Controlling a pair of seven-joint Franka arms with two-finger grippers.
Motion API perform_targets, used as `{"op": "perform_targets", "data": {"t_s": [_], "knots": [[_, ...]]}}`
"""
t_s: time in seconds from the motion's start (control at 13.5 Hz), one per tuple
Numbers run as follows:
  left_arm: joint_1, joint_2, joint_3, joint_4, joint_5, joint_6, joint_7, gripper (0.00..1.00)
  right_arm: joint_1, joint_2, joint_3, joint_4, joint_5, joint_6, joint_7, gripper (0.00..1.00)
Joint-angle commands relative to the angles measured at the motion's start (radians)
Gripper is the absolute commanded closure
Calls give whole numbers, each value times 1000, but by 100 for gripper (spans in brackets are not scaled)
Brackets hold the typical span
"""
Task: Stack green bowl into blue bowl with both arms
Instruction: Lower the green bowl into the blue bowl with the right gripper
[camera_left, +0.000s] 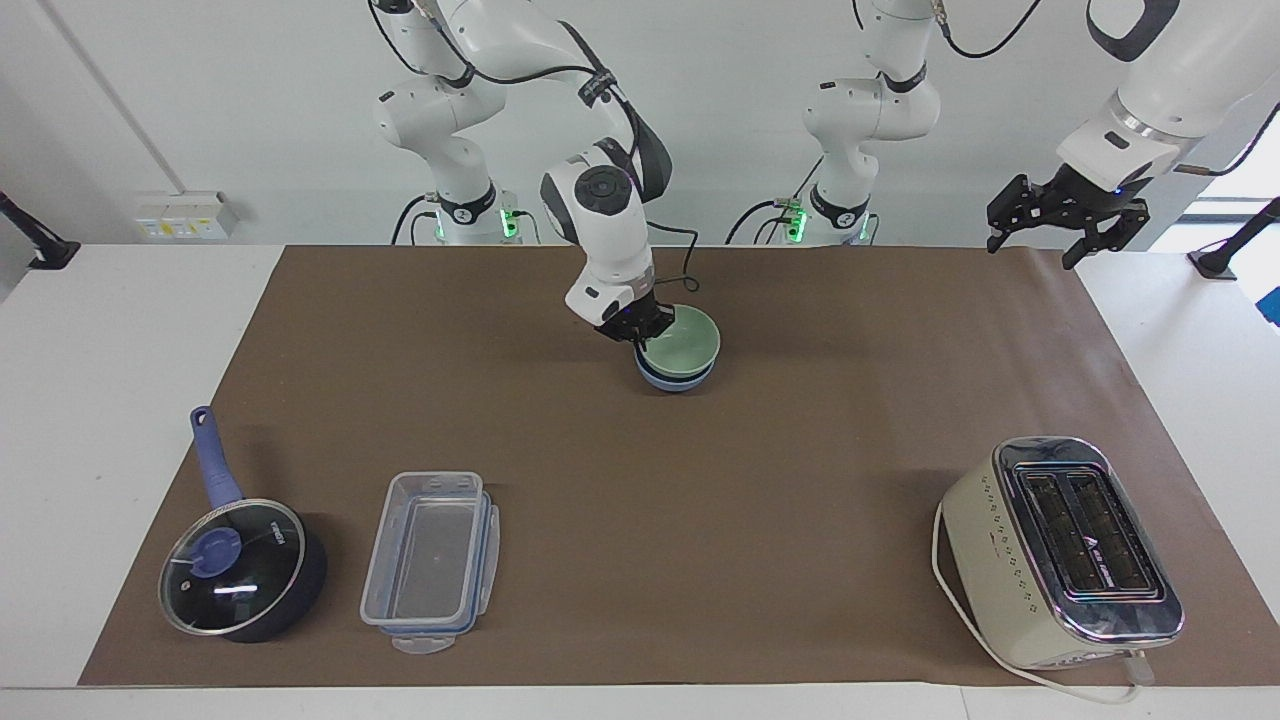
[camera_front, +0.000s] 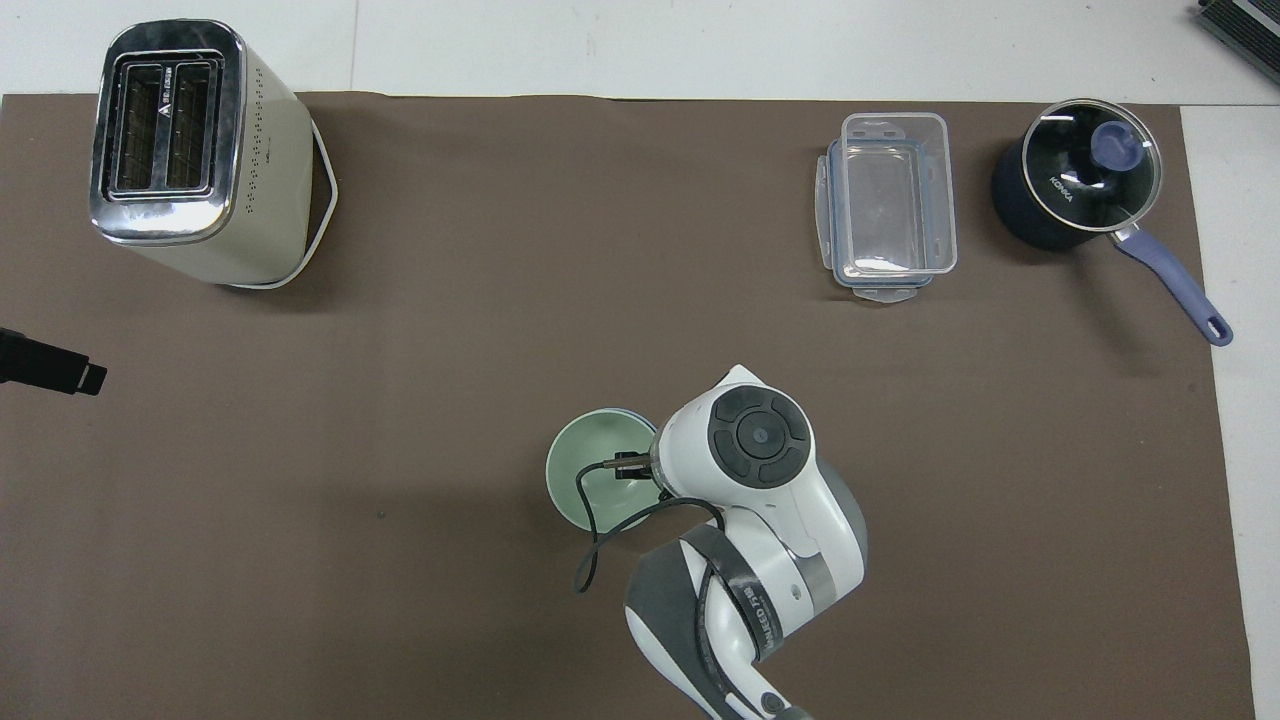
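The pale green bowl (camera_left: 688, 342) sits nested in the blue bowl (camera_left: 678, 381) on the brown mat, midway between the two arms. Only a thin band of blue shows under it. My right gripper (camera_left: 640, 328) is shut on the green bowl's rim, on the side toward the right arm's end. From overhead the green bowl (camera_front: 592, 478) shows beside the right wrist, which hides the gripper, and a blue sliver (camera_front: 612, 411) edges it. My left gripper (camera_left: 1035, 248) hangs open and empty over the mat's corner at the left arm's end, where that arm waits.
A cream toaster (camera_left: 1060, 550) stands farther from the robots toward the left arm's end. A clear lidded container (camera_left: 432, 560) and a dark blue glass-lidded saucepan (camera_left: 240, 570) lie farther out toward the right arm's end. A cable loops from the right wrist.
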Motion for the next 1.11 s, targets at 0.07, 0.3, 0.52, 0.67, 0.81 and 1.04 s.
{"op": "perform_targets", "data": {"t_s": [0.07,0.3,0.52,0.67,0.81,1.04], "knots": [[-2,-21,-4,-22,15,-2,3,0,-11,-3,0,-10,26,22,-60,100],[-1,-21,-4,-22,15,-2,3,0,-16,1,0,-10,26,37,-80,100],[-1,-21,-5,-22,15,-2,3,0,-16,1,0,-10,26,37,-89,100],[-2,-21,-5,-22,15,-2,3,0,-17,1,0,-11,26,38,-103,100],[-1,-21,-5,-22,14,0,3,0,-26,1,-2,-11,26,37,-114,70],[-2,-21,-5,-19,13,0,3,0,-26,7,-2,-5,26,38,-114,0]]}}
